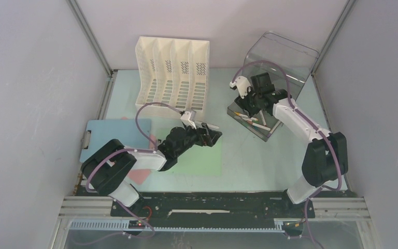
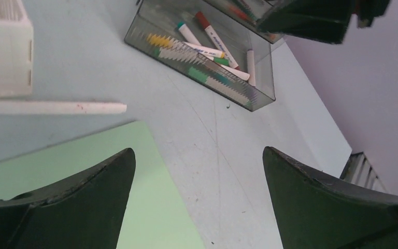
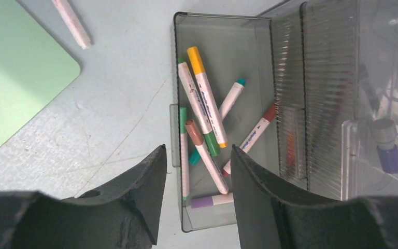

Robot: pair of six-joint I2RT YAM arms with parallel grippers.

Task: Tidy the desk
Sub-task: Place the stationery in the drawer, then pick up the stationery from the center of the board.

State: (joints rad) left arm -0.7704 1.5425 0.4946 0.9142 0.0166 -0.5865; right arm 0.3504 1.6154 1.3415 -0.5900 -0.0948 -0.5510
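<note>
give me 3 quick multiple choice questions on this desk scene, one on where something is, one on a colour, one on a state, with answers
1. Where does the loose white marker lie?
A) in the marker tray
B) on the desk near the file rack
C) on the blue clipboard

2. What colour is the file rack?
A) black
B) white
C) blue

3. How are the left fingers?
A) shut on a marker
B) shut on a sheet
C) open, holding nothing

Answers: 1 B, it lies flat on the bare desk by the rack's foot. 2 B, its slotted walls are white. 3 C, the left wrist view shows them wide apart with nothing gripped.
</note>
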